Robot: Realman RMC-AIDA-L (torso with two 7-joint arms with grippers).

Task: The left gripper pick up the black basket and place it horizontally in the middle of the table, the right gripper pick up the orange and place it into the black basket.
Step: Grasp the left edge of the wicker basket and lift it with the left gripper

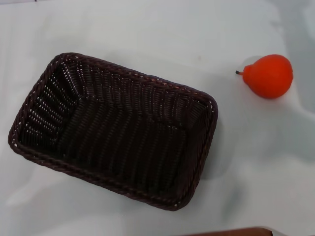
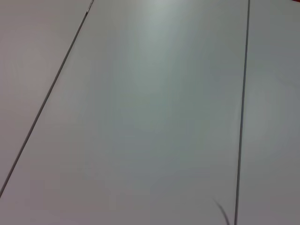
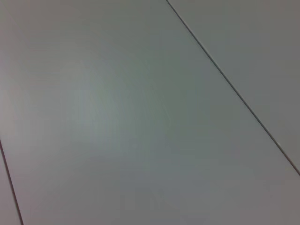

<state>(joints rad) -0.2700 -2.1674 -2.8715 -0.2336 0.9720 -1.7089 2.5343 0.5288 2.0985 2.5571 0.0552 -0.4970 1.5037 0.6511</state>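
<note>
The black basket (image 1: 113,130) is a large dark woven rectangle resting on the white table (image 1: 162,34), left of centre in the head view, turned at a slant with its long side running from upper left to lower right. It is empty. The orange, with a short dark stem pointing left, lies on the table at the upper right, apart from the basket. Neither gripper shows in any view. Both wrist views show only plain pale panels with thin dark seams.
A brown edge (image 1: 231,232) shows at the bottom of the head view. Bare white table surrounds the basket and the orange.
</note>
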